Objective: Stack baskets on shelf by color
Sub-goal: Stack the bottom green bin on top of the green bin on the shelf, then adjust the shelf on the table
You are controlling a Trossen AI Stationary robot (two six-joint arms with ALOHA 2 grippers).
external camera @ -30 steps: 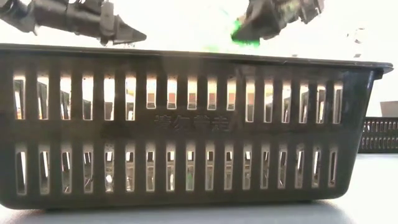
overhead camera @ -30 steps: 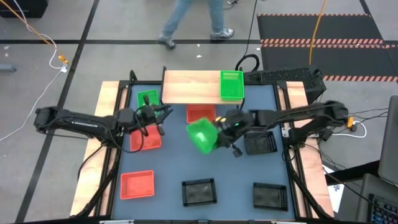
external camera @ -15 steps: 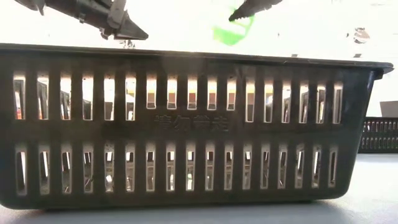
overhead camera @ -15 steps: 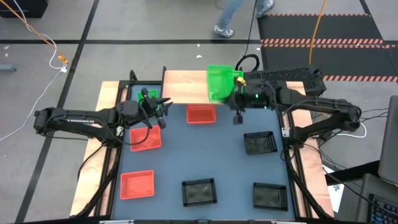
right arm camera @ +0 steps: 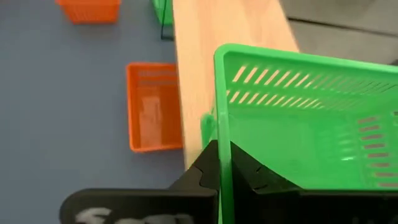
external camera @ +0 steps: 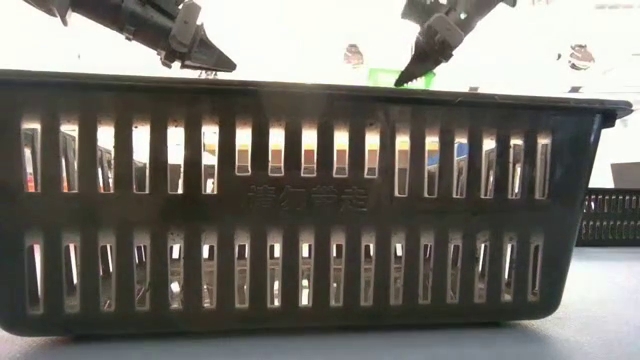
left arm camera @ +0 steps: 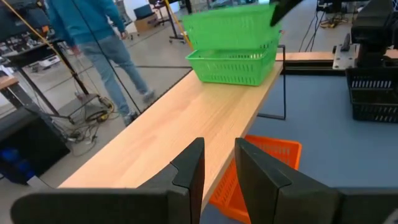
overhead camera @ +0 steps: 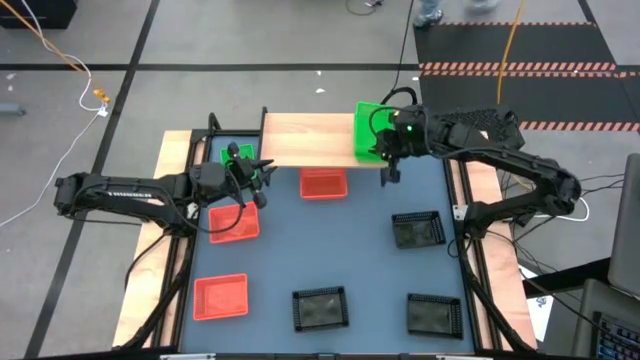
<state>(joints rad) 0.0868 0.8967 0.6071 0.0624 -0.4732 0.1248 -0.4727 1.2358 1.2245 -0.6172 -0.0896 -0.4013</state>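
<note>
The shelf [overhead camera: 305, 140] stands at the table's far edge. Two green baskets are at its right end. The lower one [left arm camera: 231, 67] rests on the plank. The upper one [left arm camera: 233, 28] sits tilted in its mouth, with my right gripper [right arm camera: 227, 165] shut on it. A third green basket [overhead camera: 237, 156] rests on the table by the shelf's left end. My left gripper [overhead camera: 255, 180] hovers beside it, open by a narrow gap [left arm camera: 219, 168], holding nothing. Three red baskets [overhead camera: 323, 183] [overhead camera: 233, 223] [overhead camera: 220, 296] and three black ones [overhead camera: 418, 229] [overhead camera: 320, 308] [overhead camera: 433, 313] lie flat on the table. My right gripper holds the upper green basket by the wall facing the table's near side [right arm camera: 221, 127], one finger [right arm camera: 249, 171] inside and the other [right arm camera: 205, 168] outside. The fingers come from the table's right, slanting down. The basket is tilted, its lower part over the lower green basket's opening.
In the low view a black basket [external camera: 300, 200] fills the foreground and hides most of the table. The shelf's middle and left part [left arm camera: 205, 124] is bare wood. A person [left arm camera: 93, 37] walks on the floor beyond the far edge. Cables and mats lie on the floor there.
My right gripper carried the green basket from above the table's middle toward the far edge, onto the shelf's right end. The basket turned from steeply tipped to less steeply tilted above the other green one. My left gripper shifted slightly toward the far edge. The person walked on toward the right.
</note>
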